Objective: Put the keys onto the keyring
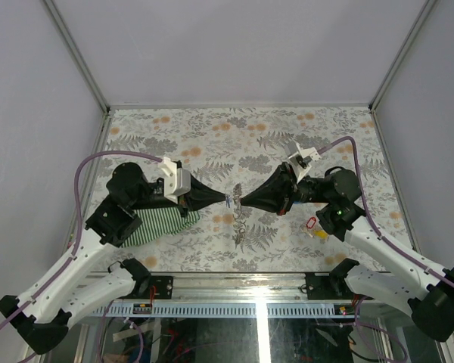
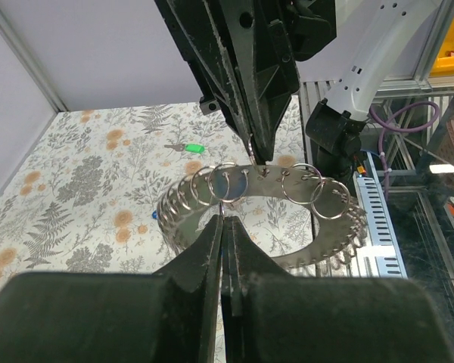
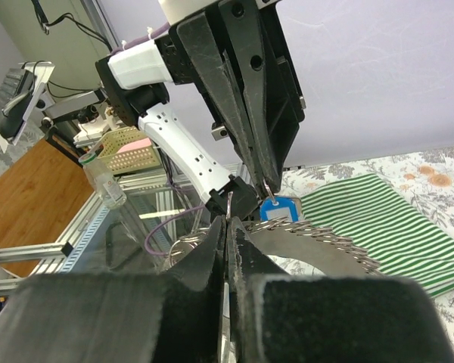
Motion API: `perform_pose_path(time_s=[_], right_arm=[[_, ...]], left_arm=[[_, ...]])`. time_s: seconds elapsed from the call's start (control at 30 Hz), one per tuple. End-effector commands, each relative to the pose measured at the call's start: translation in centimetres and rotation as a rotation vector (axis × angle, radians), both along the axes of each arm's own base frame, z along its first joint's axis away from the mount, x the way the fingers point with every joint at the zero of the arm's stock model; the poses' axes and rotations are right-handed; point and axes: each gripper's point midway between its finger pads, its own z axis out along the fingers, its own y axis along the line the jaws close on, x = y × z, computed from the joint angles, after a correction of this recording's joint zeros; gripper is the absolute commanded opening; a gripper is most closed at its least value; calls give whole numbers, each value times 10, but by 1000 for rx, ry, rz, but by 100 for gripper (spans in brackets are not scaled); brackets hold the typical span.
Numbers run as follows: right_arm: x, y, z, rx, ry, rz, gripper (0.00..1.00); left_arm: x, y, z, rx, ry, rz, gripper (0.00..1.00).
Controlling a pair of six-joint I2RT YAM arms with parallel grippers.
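Observation:
My two grippers meet tip to tip above the middle of the table. The left gripper (image 1: 225, 200) (image 2: 223, 220) is shut on the small metal loop of a blue key (image 3: 276, 209), whose tag hangs below its tips. The right gripper (image 1: 243, 202) (image 3: 228, 220) is shut on a thin wire of the keyring (image 2: 329, 242) (image 3: 325, 243). That keyring (image 1: 240, 224) is a silvery toothed band with several small rings, and it sags between the two grippers. A green key (image 2: 193, 149) lies on the table beyond. A red key (image 1: 312, 224) and a yellow key (image 1: 318, 234) lie by the right arm.
A green striped cloth (image 1: 163, 224) (image 3: 378, 219) lies flat under the left arm. The floral table (image 1: 242, 140) has walls at the back and sides. An aluminium rail (image 1: 234, 280) with the arm bases runs along the near edge.

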Motion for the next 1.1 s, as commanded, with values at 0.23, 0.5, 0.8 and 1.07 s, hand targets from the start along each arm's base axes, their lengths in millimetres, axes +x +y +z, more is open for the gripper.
perform_pose_path(time_s=[0.23, 0.5, 0.8, 1.07], right_arm=[[2, -1, 28, 50, -59, -10, 0], [7, 4, 22, 28, -18, -10, 0], [9, 6, 21, 27, -1, -9, 0], [11, 8, 21, 29, 4, -12, 0]], left_arm=[[-5, -2, 27, -55, -62, -45, 0], [-5, -3, 27, -52, -58, -55, 0], [-7, -4, 26, -45, -49, -68, 0], [-9, -6, 22, -34, -38, -93, 0]])
